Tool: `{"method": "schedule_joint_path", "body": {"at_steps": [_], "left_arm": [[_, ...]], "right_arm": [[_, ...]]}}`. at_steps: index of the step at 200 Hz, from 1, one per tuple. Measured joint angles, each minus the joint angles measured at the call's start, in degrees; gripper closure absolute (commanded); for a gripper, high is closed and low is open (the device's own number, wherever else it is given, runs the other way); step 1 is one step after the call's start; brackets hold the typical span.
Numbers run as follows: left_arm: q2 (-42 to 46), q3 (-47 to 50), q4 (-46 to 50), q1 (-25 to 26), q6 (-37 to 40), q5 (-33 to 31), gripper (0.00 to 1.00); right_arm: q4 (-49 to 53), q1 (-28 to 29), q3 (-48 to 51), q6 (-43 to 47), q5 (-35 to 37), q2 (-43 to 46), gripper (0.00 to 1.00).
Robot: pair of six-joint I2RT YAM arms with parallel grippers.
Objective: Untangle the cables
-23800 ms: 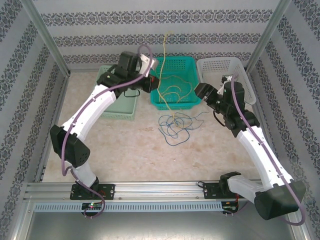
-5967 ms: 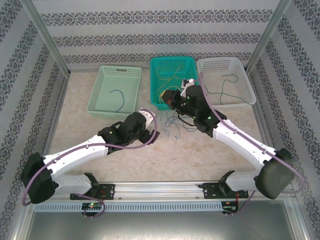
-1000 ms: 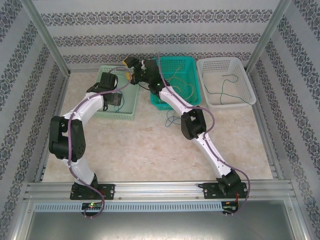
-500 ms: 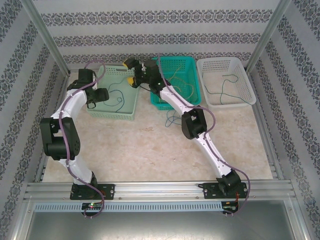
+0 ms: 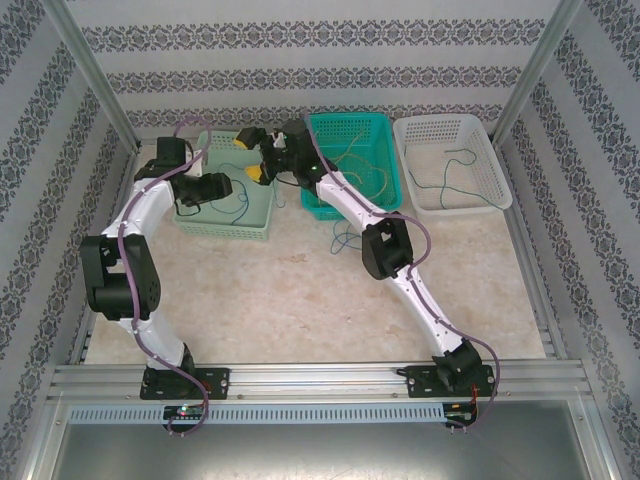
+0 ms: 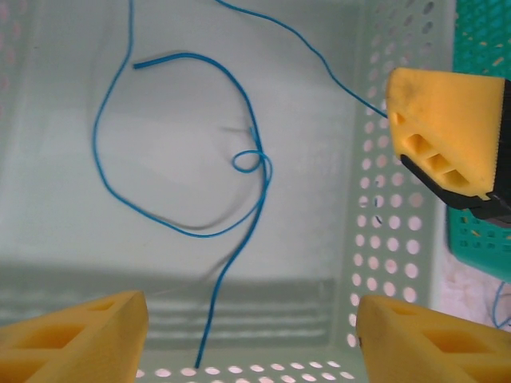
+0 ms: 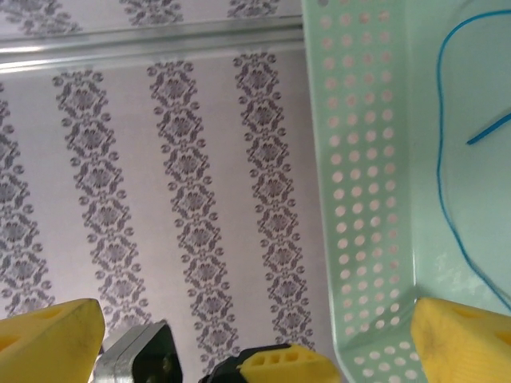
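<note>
A blue cable (image 6: 257, 153) lies in a loose loop with a small knot on the floor of the light green basket (image 5: 222, 232). My left gripper (image 5: 232, 186) hangs over that basket, open; the cable's free end runs between its fingers (image 6: 88, 331) untouched. My right gripper (image 5: 250, 158) is open at the basket's right wall. Neither of its yellow fingers (image 6: 443, 128) touches the cable's other end. Yellow and green cables (image 5: 355, 165) lie in the teal basket (image 5: 345, 118). Another blue cable (image 5: 345, 238) is on the table.
A white basket (image 5: 445, 125) at the back right holds one dark cable (image 5: 455, 165). The right arm's elbow (image 5: 385, 250) hangs over the table in front of the teal basket. Patterned walls and metal posts enclose the table. In the right wrist view the light green basket's perforated wall (image 7: 359, 199) is close by.
My left gripper has pulled back left, then moved right over the light green basket. My right gripper has shifted left from the teal basket's edge and opened wider.
</note>
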State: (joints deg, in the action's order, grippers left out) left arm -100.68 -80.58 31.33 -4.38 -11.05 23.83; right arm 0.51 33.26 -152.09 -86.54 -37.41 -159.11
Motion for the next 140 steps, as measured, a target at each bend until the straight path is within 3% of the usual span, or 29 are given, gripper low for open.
{"method": "schedule_joint_path", "body": {"at_steps": [38,60,99,122,140], "left_arm": [[0.70,2.99,-4.00,1.07,-0.83,1.73,0.30],[2.64,5.62,-4.44,1.36,-1.22,2.80,0.30],[5.46,5.55,-4.50,7.80,-0.85,1.70,0.29],[5.92,5.55,-4.76,13.73,-1.05,-0.04,0.28],[5.92,5.57,-5.27,14.93,-1.73,-0.42,0.28]], "right_arm": [[-1.16,-0.15,0.26,1.11,-4.13,3.63,0.02],[-0.85,-0.70,5.35,5.90,-5.84,10.05,0.02],[1.73,-2.60,25.38,21.20,-3.06,30.60,0.02],[3.56,-3.56,39.26,32.15,3.13,44.85,0.02],[5.18,-3.69,48.87,40.28,8.39,54.27,0.02]]}}
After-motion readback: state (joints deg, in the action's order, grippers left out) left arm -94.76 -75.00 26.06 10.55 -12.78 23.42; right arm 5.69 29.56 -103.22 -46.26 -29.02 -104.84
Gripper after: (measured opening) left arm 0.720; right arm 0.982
